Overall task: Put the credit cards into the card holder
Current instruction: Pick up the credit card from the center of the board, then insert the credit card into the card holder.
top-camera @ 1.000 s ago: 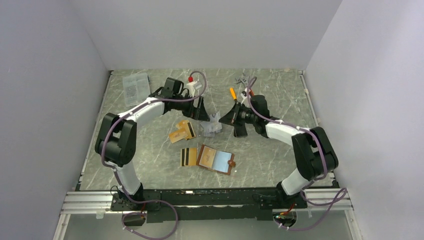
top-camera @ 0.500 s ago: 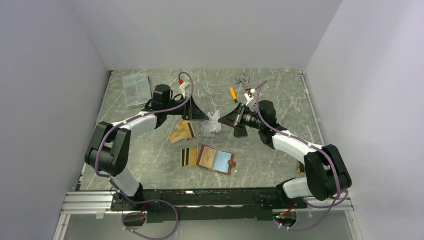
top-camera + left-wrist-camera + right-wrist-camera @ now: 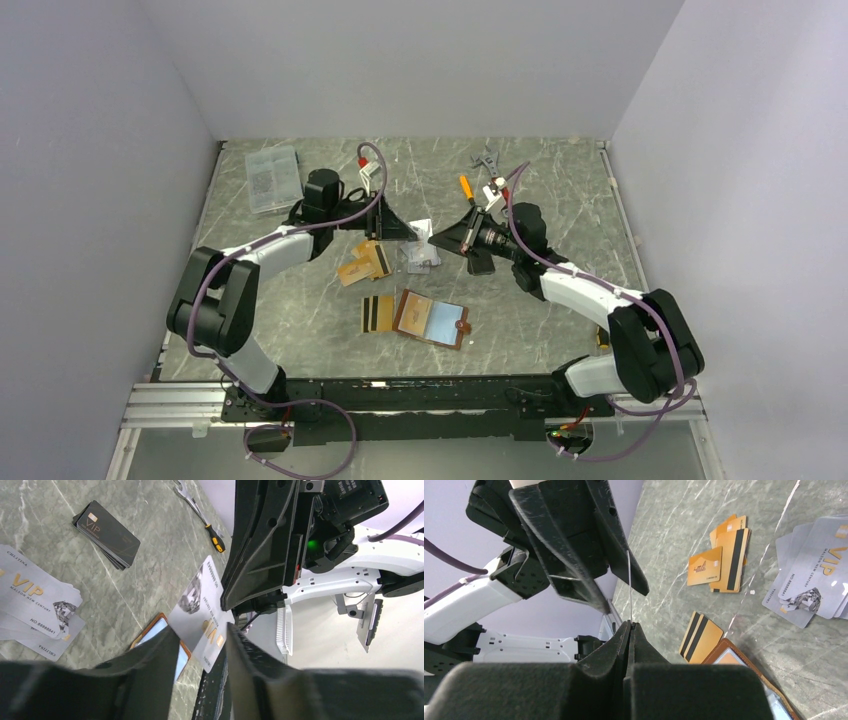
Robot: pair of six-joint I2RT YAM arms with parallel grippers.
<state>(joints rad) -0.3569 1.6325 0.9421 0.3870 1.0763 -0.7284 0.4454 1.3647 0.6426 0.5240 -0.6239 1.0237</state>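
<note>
My right gripper (image 3: 629,625) is shut on the lower edge of a silver-grey credit card (image 3: 629,587), held upright and seen edge-on. In the left wrist view that card (image 3: 200,611) stands between the fingers of my left gripper (image 3: 201,628), whose jaws are apart with a gap on either side. The two grippers (image 3: 405,232) (image 3: 437,238) meet above the middle of the table. The card holder (image 3: 432,318) lies open nearer the front. Beside it are gold cards with black stripes (image 3: 377,312), orange-gold cards (image 3: 364,262) and fanned silver cards (image 3: 420,258).
A stack of black VIP cards (image 3: 106,532) lies on the marble top. A clear plastic box (image 3: 272,178) sits at the back left. An orange-handled screwdriver (image 3: 466,187) and a wrench (image 3: 485,160) lie at the back right.
The right gripper has carried the silver card leftward to the left gripper. The left gripper has turned toward it and its jaws have narrowed around the card.
</note>
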